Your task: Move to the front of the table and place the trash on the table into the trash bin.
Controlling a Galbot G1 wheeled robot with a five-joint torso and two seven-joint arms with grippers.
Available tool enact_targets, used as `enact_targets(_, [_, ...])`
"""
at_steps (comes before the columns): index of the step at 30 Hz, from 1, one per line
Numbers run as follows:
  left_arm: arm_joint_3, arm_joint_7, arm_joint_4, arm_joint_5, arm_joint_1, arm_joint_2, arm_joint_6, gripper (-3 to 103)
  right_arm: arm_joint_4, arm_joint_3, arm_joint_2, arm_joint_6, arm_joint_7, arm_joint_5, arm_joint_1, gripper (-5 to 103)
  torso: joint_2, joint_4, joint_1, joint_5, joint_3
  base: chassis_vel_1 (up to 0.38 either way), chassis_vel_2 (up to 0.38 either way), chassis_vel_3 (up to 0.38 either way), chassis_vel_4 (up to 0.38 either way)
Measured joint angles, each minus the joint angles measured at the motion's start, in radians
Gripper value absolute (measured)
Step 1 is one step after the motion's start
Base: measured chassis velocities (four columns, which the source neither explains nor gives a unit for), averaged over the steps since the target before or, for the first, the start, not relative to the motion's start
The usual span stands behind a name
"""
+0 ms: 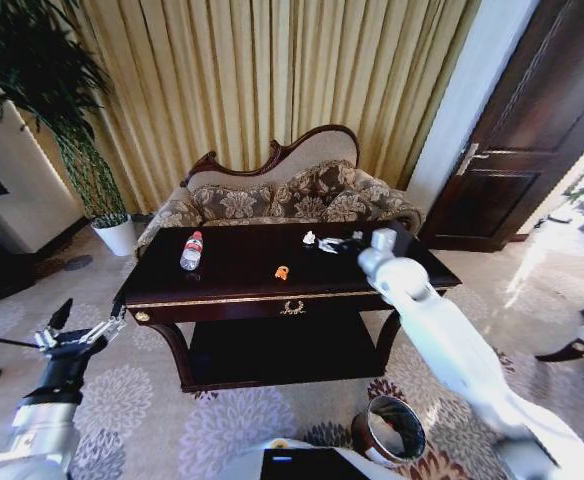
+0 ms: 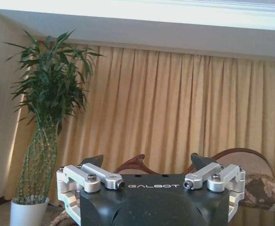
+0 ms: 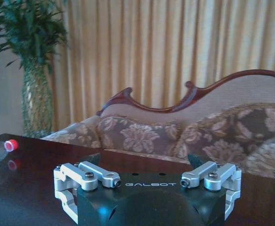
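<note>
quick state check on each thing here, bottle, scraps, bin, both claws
bottle: lying on its side on the table, capped
orange scrap: loose on the table
trash bin: upright on the floor, open top
left claw: open, raised beside the table
right claw: over the table

White arms (image 1: pixel 452 340), black silver-linked hand (image 3: pixel 147 162)
</note>
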Motion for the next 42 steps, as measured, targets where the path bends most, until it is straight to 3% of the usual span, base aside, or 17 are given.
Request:
enact_targets(5, [-0.007, 0.002, -0.006, 0.013, 0.007, -0.045, -0.003, 100, -0.130, -0.119, 0.059, -0.007, 0.000, 0.000, 0.128, 100, 0.000, 0.0000, 0.000, 0.0001, 0.000, 0.000, 0.000, 0.000, 0.000])
enact_targets(13, [-0.005, 0.008, -0.007, 0.031, 0.004, -0.076, -0.007, 100, -0.346, -0.216, 0.144, -0.006, 0.000, -0.009, 0.229, 100, 0.000, -0.0002, 0.000, 0.0002, 0.000, 0.000, 0.000, 0.000, 0.000])
enact_targets(26, [-0.013, 0.006, -0.008, 0.035, 0.007, -0.079, -0.008, 100, -0.592, -0.241, 0.191, 0.036, 0.000, -0.032, 0.323, 100, 0.000, -0.0003, 0.000, 0.0002, 0.000, 0.000, 0.000, 0.000, 0.000])
enact_targets(42, [-0.009, 0.012, -0.007, 0.033, -0.003, -0.078, -0.014, 100, -0.696, -0.238, 0.218, 0.051, 0.000, -0.020, 0.333, 100, 0.000, -0.0001, 0.000, 0.0003, 0.000, 0.000, 0.000, 0.000, 0.000])
